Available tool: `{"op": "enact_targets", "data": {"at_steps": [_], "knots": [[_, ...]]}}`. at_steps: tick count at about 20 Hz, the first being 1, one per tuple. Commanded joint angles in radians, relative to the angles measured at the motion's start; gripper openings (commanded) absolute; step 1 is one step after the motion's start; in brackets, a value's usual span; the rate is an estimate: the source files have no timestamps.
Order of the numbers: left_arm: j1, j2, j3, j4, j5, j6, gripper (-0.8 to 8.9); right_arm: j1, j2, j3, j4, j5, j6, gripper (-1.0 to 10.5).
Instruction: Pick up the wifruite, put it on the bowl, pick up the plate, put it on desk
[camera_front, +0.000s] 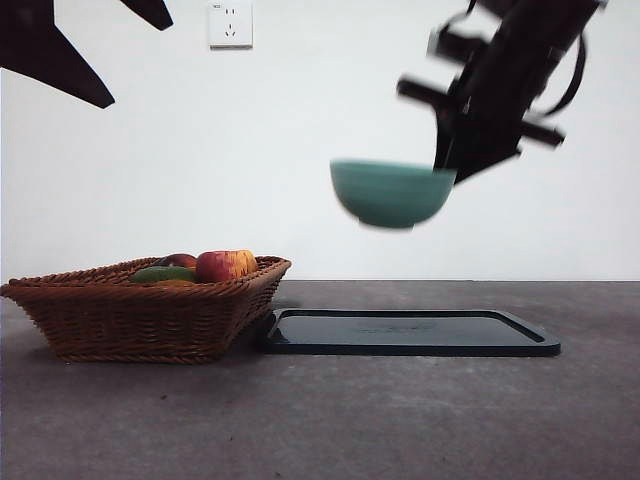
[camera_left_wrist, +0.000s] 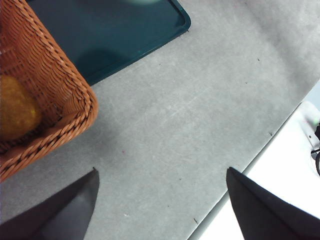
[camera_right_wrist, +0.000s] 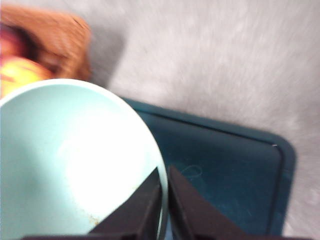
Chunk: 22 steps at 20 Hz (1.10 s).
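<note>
The mint-teal bowl (camera_front: 390, 195) hangs in the air above a flat dark teal tray (camera_front: 410, 332), the only plate-like thing here. My right gripper (camera_front: 450, 165) is shut on the bowl's right rim. In the right wrist view its jaws (camera_right_wrist: 165, 175) pinch that rim, and the bowl (camera_right_wrist: 75, 160) looks empty inside. A dull yellow-brown oval fruit (camera_left_wrist: 17, 112), seemingly the wifruite, lies in the wicker basket (camera_left_wrist: 60, 80). My left gripper (camera_left_wrist: 160, 172) is open over bare desk (camera_left_wrist: 190, 115) beside the basket's corner, holding nothing.
The brown wicker basket (camera_front: 140, 320) stands at the left on the desk (camera_front: 350, 420) and holds a red-yellow apple (camera_front: 225, 265) and a green fruit (camera_front: 162, 273). The tray touches the basket's right side. The desk's edge (camera_left_wrist: 250, 165) runs near the left gripper.
</note>
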Motion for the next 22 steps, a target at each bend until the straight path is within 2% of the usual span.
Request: {"op": "enact_targets", "data": {"at_steps": [1, 6, 10, 13, 18, 22], "knots": [[-0.006, 0.006, 0.009, 0.007, 0.002, 0.014, 4.03, 0.006, -0.075, 0.021, -0.066, 0.0, -0.031, 0.1], [-0.006, 0.006, 0.009, 0.007, 0.002, 0.017, 4.03, 0.02, -0.26, 0.018, -0.275, -0.002, -0.046, 0.1], [-0.006, 0.006, 0.009, 0.007, 0.001, 0.021, 4.03, 0.069, -0.364, -0.058, -0.295, 0.0, -0.047, 0.1], [-0.006, 0.006, 0.009, 0.007, 0.002, 0.021, 4.03, 0.119, -0.403, -0.169, -0.242, 0.003, -0.039, 0.1], [-0.006, 0.006, 0.009, 0.007, 0.002, 0.021, 4.03, 0.206, -0.397, -0.381, -0.056, 0.013, 0.041, 0.1], [-0.006, 0.006, 0.009, 0.006, 0.002, 0.02, 4.03, 0.251, -0.373, -0.513, 0.069, 0.055, 0.091, 0.1]]}}
